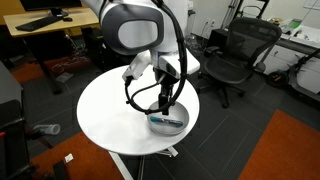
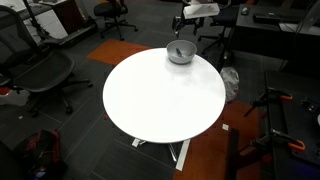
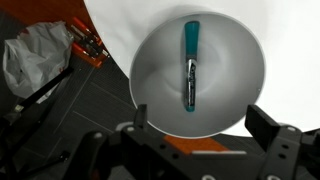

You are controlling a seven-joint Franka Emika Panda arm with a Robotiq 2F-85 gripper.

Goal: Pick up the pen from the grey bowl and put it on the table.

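Directly below the wrist camera, the gripper (image 3: 198, 116) has its two fingers (image 3: 137, 118) spread wide, with nothing between them. In an exterior view the gripper (image 1: 165, 106) hangs low over the grey bowl (image 1: 157, 121); how far its tips reach past the rim cannot be told.

Just beneath the hand and in line with the gap between the fingers lies the pen (image 3: 190, 64). It rests flat on the bowl's pale inside (image 3: 232, 80), with its teal end pointing away from the hand and its darker part nearer. No finger touches it. The exterior views show the pen in the bowl (image 1: 172, 123).

The bowl sits on the table (image 3: 285, 40), near the edge in both exterior views (image 2: 180, 55). The rest of the white top (image 2: 160, 100) spreads out beyond the hand.

Farther out, past the table edge on one side of the hand, a crumpled pale bag (image 3: 35, 55) lies on the dark floor beside an orange object (image 3: 86, 45). Black office chairs (image 1: 237, 55) and a wooden desk (image 1: 45, 25) stand well apart from the hand.
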